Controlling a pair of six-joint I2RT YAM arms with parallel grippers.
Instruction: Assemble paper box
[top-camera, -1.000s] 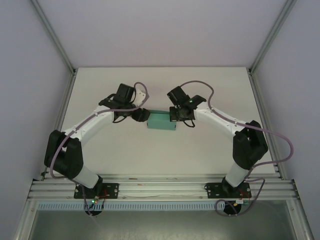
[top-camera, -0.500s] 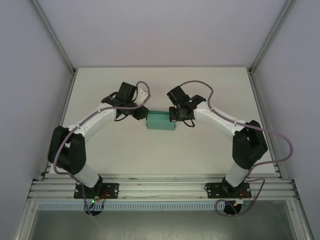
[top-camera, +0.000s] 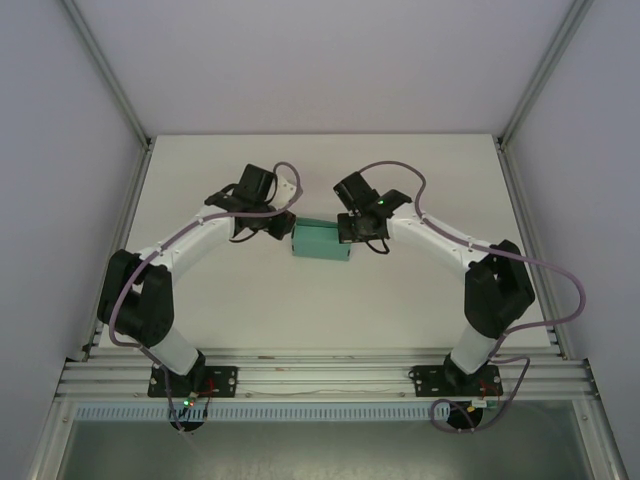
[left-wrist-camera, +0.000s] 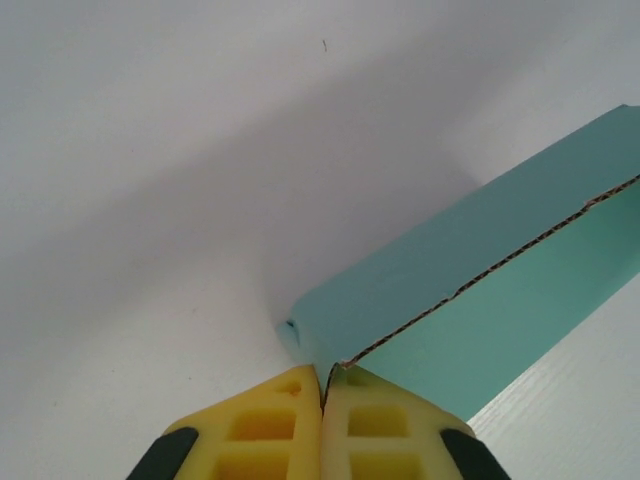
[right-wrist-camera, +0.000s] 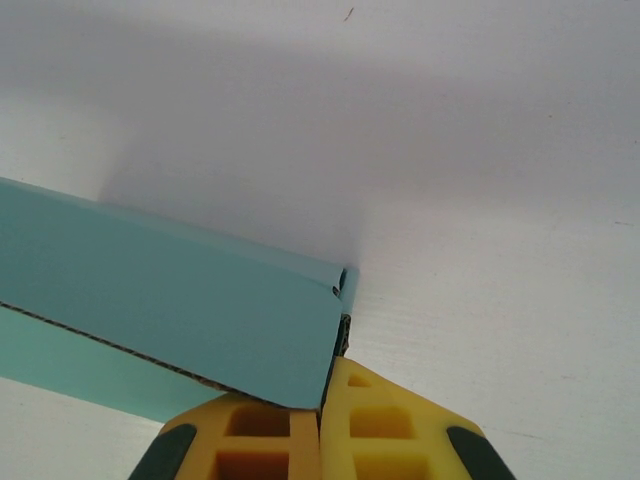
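White tabletop (top-camera: 400, 300) runs out on all sides of the teal-green thin-card paper box (top-camera: 321, 241), which lies at the middle of the table, between my two wrists. I grip it at both ends, I judge, so the folded walls cannot spring apart while the open seam on top is dealt with. My left claw (left-wrist-camera: 322, 385) is pinched tight, its yellow pads (left-wrist-camera: 290, 405) meeting on the raw card edge at the box's near corner. My right claw (right-wrist-camera: 322, 395) is likewise clamped flat on the card's corner at the opposite end.
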